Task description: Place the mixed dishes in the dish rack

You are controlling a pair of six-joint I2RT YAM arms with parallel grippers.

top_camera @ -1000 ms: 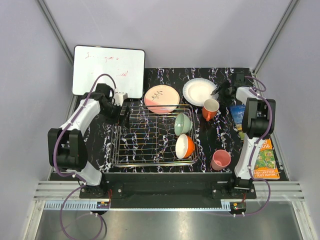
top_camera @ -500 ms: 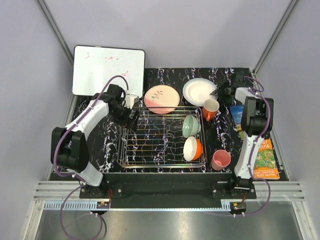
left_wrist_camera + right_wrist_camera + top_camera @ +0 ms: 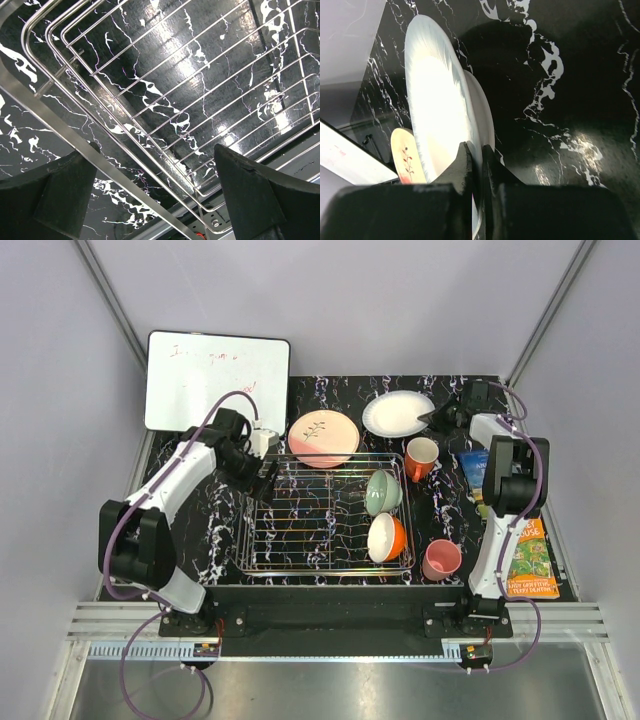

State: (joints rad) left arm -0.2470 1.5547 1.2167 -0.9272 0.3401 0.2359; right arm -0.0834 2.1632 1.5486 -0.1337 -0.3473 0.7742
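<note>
Black marbled worktop (image 3: 330, 390) fills the middle of the overhead view, with a whiteboard (image 3: 215, 380) at upper left and books (image 3: 530, 555) at the right edge; the dish rack (image 3: 320, 515) sits at centre, a little further right than a second ago. The left jaws stand wide open at the rack's upper-left corner, its rim wire running between the fingers (image 3: 45, 195) without being pinched. The right jaws, open a second ago, have now closed on the near rim of the white plate (image 3: 398, 413) at upper right; the plate has shifted slightly and looks tipped up on that side, so the lift seems to be starting. Inside the rack's right end lie the pale green bowl (image 3: 382, 492) and the orange bowl (image 3: 384, 537). Still outside are the pink-cream plate (image 3: 323, 437) just behind the rack, the orange mug (image 3: 421, 456) to its right, and the pink cup (image 3: 441, 560) at lower right.
</note>
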